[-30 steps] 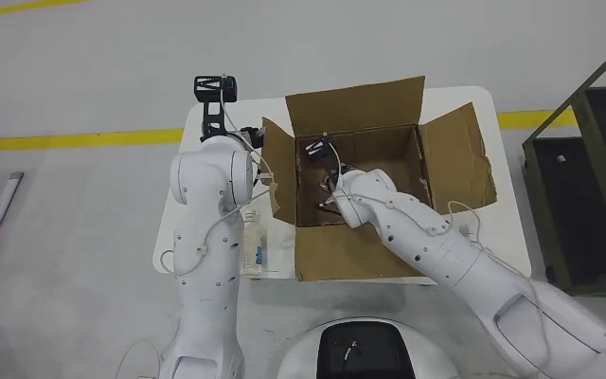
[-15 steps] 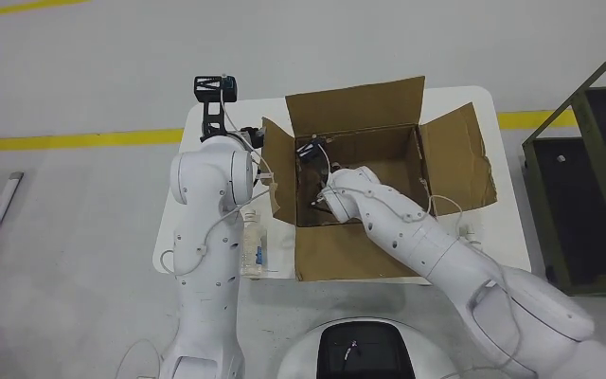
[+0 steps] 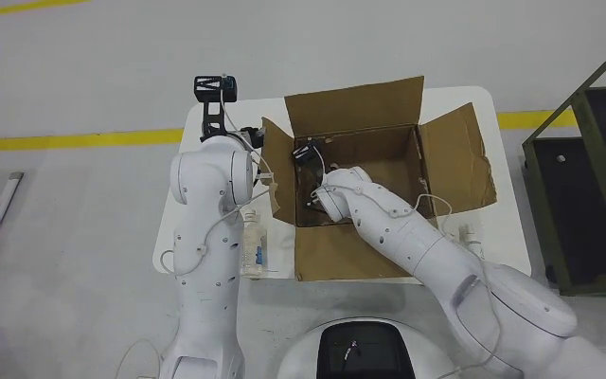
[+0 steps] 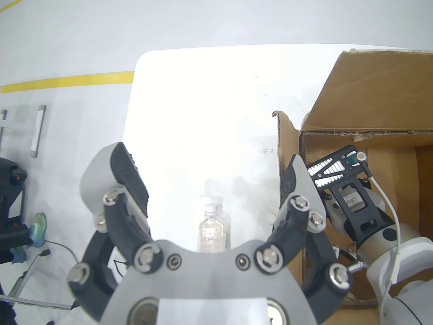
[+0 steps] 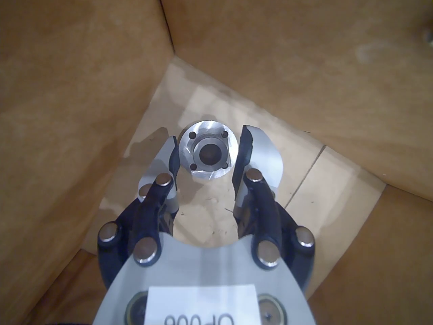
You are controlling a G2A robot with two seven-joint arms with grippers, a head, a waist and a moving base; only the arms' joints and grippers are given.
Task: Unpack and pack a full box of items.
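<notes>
Brown cardboard box point(image 3: 379, 171) stands flaps-open on white table point(image 4: 203, 103). From above, the right arm covers the box's inner left corner, so the floor there is hard to make out. Right arm bends from the box's near side over the near wall, wrist plunged down into that left corner. Right gripper point(image 5: 209, 147) slants down toward the box floor, fingers spread either side of a round silver metal flanged part point(image 5: 207, 150) with a centre bore and small bolt holes. One finger is right against the rim and the other is just off it; can't tell if either is touching. The part sits on the box floor close to the corner seam.

Left arm is stretched along the box's left side, outside it. Left gripper point(image 4: 208, 164) hangs above the table just beside the box's left flap, fingers spread wide, nothing between them. Clear plastic bottle point(image 4: 211, 228) lies on the table left of the box; its lower half is cut off behind the gripper's palm.
</notes>
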